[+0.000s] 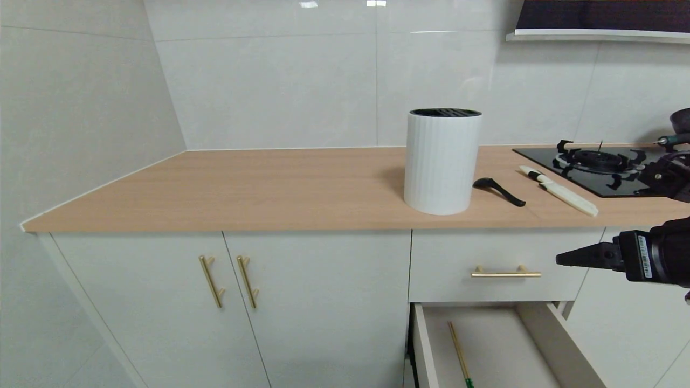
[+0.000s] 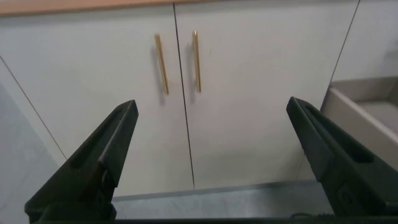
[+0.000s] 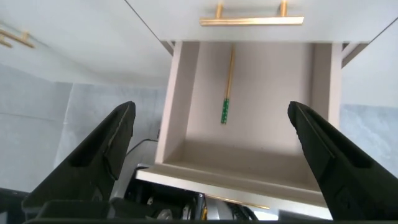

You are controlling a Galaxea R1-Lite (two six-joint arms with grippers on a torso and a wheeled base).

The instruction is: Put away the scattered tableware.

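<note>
Seems btwn picks: right gripper [image 3: 210, 107], jaws spread & empty, is hovering over open drawer [image 1: 419, 345] w/ chopstick [image 1: 460, 350], lower right. Left gripper [image 2: 211, 102] is also gaping. Spoon [image 1: 498, 190] & knife [image 1: 560, 191] are lying mid-right on counter [image 1: 269, 183]; next is prob. reaching up for one.

A wood-toned bench [image 1: 242, 188] runs from the left corner across to the right, backed by a pale tiled wall [image 1: 269, 81]. At its far right end lies a black glass hob [image 1: 539, 155] with a black burner grate [image 1: 598, 158]. Above it is what looks like the edge of a range hood [image 1: 593, 33]. Under the bench on the left, two white cupboard doors [image 1: 151, 323] stand shut, their upright gold handles [image 1: 212, 281] side by side. To their right, a shut drawer front [image 1: 458, 258] carries a level gold bar [image 1: 505, 274].
</note>
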